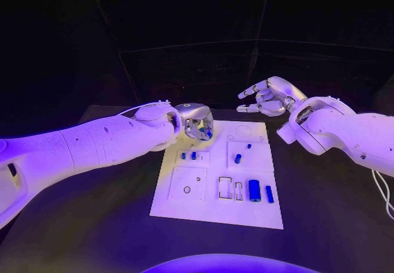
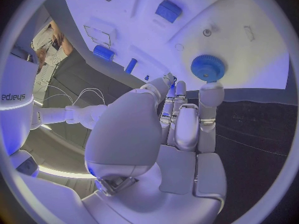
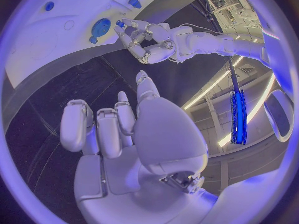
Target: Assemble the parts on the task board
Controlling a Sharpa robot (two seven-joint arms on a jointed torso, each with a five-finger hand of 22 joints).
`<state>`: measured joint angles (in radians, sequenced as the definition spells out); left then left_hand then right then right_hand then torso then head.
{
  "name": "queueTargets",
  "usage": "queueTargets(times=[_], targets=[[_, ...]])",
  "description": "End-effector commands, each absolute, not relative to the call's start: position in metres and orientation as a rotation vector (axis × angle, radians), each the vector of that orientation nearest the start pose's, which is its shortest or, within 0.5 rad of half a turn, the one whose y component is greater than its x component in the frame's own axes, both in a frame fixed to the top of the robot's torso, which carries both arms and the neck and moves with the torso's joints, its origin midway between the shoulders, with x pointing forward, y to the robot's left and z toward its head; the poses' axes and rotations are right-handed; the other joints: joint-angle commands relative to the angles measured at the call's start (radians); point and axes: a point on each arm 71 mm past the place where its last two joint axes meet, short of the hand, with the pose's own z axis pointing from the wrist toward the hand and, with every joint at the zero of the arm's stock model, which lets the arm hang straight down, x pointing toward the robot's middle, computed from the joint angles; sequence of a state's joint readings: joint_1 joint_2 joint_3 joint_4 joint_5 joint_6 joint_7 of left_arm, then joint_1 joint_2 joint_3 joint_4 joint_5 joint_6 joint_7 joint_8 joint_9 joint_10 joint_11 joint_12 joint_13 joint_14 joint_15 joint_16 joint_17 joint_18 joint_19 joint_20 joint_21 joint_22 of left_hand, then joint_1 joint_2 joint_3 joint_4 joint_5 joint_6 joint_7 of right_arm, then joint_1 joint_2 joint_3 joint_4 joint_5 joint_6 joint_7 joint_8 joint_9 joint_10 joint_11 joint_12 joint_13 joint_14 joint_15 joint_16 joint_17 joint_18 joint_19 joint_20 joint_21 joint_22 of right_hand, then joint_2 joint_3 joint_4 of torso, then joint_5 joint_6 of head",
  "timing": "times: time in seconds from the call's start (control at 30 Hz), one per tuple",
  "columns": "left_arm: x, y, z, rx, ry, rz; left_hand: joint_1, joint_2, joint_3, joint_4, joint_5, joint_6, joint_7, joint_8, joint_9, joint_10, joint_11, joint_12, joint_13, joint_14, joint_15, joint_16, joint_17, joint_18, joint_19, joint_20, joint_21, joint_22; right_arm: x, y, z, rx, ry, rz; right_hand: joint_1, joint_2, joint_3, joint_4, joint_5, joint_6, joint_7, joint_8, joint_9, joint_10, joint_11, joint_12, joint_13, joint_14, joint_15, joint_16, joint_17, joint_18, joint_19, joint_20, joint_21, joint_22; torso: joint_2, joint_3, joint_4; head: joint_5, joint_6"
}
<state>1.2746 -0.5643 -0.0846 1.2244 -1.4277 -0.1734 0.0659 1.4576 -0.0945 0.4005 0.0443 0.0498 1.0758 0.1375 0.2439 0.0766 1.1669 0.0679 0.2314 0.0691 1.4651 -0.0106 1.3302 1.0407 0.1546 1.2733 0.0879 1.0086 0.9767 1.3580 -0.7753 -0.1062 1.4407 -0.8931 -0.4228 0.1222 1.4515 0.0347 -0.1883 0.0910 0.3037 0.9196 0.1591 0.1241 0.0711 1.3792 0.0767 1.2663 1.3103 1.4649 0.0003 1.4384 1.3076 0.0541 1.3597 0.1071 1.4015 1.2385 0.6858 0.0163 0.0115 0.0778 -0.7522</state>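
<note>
Left hand (image 1: 197,122) is over the far-left corner of the task board (image 1: 215,207). Its fingers (image 2: 211,97) are curled down toward the thumb, tips right at a blue toothed gear (image 2: 207,67) seated on the board. They don't grip it. In the right wrist view the same hand has a small blue piece (image 3: 119,23) at its fingertips, just beside the gear; that piece is pinched.

Right hand (image 1: 269,96) is off the board, above the table (image 1: 328,199) beyond the board's far-right corner. Fingers (image 3: 77,124) are loosely curled and apart, nothing in them.

Task board lies flat mid-table, long axis running away from the robot. On it:
- blue cylinder (image 1: 254,190) lying near the right side at the near end, with a thinner blue bar (image 1: 269,194) just beside it on the right
- two empty rectangular slots (image 1: 225,188) to the cylinder's left
- square plate with a centre hole (image 1: 187,189) at near left
- two small blue pegs (image 1: 189,155) at mid-left
- two more blue parts (image 1: 238,158) at mid-right, one behind the other
</note>
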Motion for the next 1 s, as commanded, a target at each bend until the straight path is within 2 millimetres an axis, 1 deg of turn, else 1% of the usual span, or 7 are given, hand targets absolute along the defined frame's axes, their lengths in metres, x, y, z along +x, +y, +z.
queueTargets(times=[0.03, 0.13, 0.27, 0.43, 0.67, 0.9, 1.0], targets=[[0.534, 0.141, -0.179, 0.301, 1.732, -0.760, -0.008, 0.004, 0.006, -0.001, 0.000, 0.007, -0.002, -0.007, 0.001, 0.007, -0.001, -0.006, 0.000, 0.008, -0.004, -0.003, -0.002, -0.015, 0.007, 0.002, 0.007, 0.001, 0.519, -0.192, -0.125, 0.204, 1.522, 1.003, -0.002, 0.012, -0.008, 0.000, -0.005, 0.000, -0.001, 0.005, -0.001, 0.004, -0.008, 0.001, 0.000, 0.054, -0.006, -0.005, 0.025, 0.020, -0.003, -0.003, -0.003, 0.001, 0.000, 0.0006, 0.0028, 0.003, 0.000], [0.535, 0.155, -0.180, 0.277, 1.758, -0.738, -0.010, 0.002, 0.007, -0.002, 0.000, 0.008, -0.002, -0.008, 0.001, 0.009, -0.001, -0.008, 0.000, 0.008, -0.003, -0.004, -0.005, -0.015, 0.007, 0.002, 0.008, 0.002, 0.519, -0.193, -0.125, 0.205, 1.522, 1.001, -0.002, 0.012, -0.008, 0.000, -0.005, 0.000, -0.001, 0.005, -0.001, 0.004, -0.008, 0.001, 0.000, 0.054, -0.006, -0.005, 0.025, 0.020, -0.003, -0.003, -0.003, 0.001, 0.000, 0.0007, 0.0050, 0.002, -0.001], [0.535, 0.170, -0.181, 0.256, 1.789, -0.710, -0.013, 0.000, 0.008, -0.002, 0.000, 0.010, -0.002, -0.010, 0.001, 0.010, -0.001, -0.010, 0.000, 0.008, -0.003, -0.005, -0.007, -0.015, 0.007, 0.002, 0.008, 0.003, 0.520, -0.193, -0.125, 0.206, 1.523, 1.000, -0.002, 0.012, -0.008, 0.000, -0.005, 0.000, -0.001, 0.005, -0.001, 0.004, -0.008, 0.001, 0.000, 0.054, -0.006, -0.005, 0.025, 0.020, -0.003, -0.003, -0.003, 0.001, 0.000, 0.0004, 0.0031, 0.005, -0.001], [0.535, 0.181, -0.185, 0.246, 1.819, -0.689, -0.020, -0.008, 0.008, -0.003, 0.000, 0.011, -0.003, -0.013, 0.000, 0.014, -0.001, -0.015, 0.001, 0.007, -0.003, -0.007, -0.012, -0.015, 0.005, 0.003, 0.007, 0.004, 0.520, -0.194, -0.125, 0.206, 1.524, 0.999, -0.002, 0.012, -0.008, 0.000, -0.005, 0.000, -0.001, 0.005, -0.001, 0.004, -0.008, 0.001, 0.000, 0.054, -0.006, -0.005, 0.025, 0.020, -0.003, -0.003, -0.003, 0.001, 0.000, -0.0009, 0.0039, 0.006, -0.002], [0.536, 0.184, -0.191, 0.248, 1.830, -0.668, -0.021, -0.012, 0.009, -0.004, 0.000, 0.011, -0.003, -0.015, 0.000, 0.015, -0.001, -0.018, 0.001, 0.006, -0.003, -0.007, -0.015, -0.014, 0.004, 0.003, 0.006, 0.003, 0.520, -0.193, -0.125, 0.206, 1.526, 1.000, -0.002, 0.012, -0.008, 0.000, -0.005, 0.000, -0.001, 0.005, -0.001, 0.004, -0.008, 0.001, 0.000, 0.054, -0.006, -0.005, 0.025, 0.020, -0.003, -0.003, -0.003, 0.001, 0.000, 0.0001, 0.0007, 0.008, -0.003], [0.538, 0.184, -0.197, 0.248, 1.842, -0.651, -0.021, -0.012, 0.009, -0.005, 0.000, 0.011, -0.003, -0.016, 0.000, 0.015, -0.001, -0.018, 0.001, 0.006, -0.003, -0.008, -0.017, -0.014, 0.003, 0.003, 0.005, 0.002, 0.520, -0.192, -0.125, 0.205, 1.527, 1.001, -0.002, 0.012, -0.008, 0.000, -0.005, 0.000, -0.001, 0.005, -0.001, 0.004, -0.008, 0.001, 0.000, 0.054, -0.006, -0.005, 0.025, 0.020, -0.003, -0.003, -0.003, 0.001, 0.001, 0.0003, 0.0021, 0.009, -0.002], [0.539, 0.184, -0.199, 0.248, 1.849, -0.646, -0.021, -0.012, 0.009, -0.005, 0.000, 0.011, -0.003, -0.016, 0.000, 0.015, -0.001, -0.018, 0.001, 0.006, -0.003, -0.008, -0.017, -0.014, 0.003, 0.003, 0.005, 0.002, 0.520, -0.191, -0.125, 0.204, 1.527, 1.002, -0.002, 0.012, -0.008, 0.000, -0.005, 0.000, -0.001, 0.005, -0.001, 0.004, -0.008, 0.001, 0.000, 0.054, -0.006, -0.005, 0.025, 0.020, -0.003, -0.003, -0.003, 0.001, 0.000, -0.0001, 0.0011, 0.010, -0.002]])
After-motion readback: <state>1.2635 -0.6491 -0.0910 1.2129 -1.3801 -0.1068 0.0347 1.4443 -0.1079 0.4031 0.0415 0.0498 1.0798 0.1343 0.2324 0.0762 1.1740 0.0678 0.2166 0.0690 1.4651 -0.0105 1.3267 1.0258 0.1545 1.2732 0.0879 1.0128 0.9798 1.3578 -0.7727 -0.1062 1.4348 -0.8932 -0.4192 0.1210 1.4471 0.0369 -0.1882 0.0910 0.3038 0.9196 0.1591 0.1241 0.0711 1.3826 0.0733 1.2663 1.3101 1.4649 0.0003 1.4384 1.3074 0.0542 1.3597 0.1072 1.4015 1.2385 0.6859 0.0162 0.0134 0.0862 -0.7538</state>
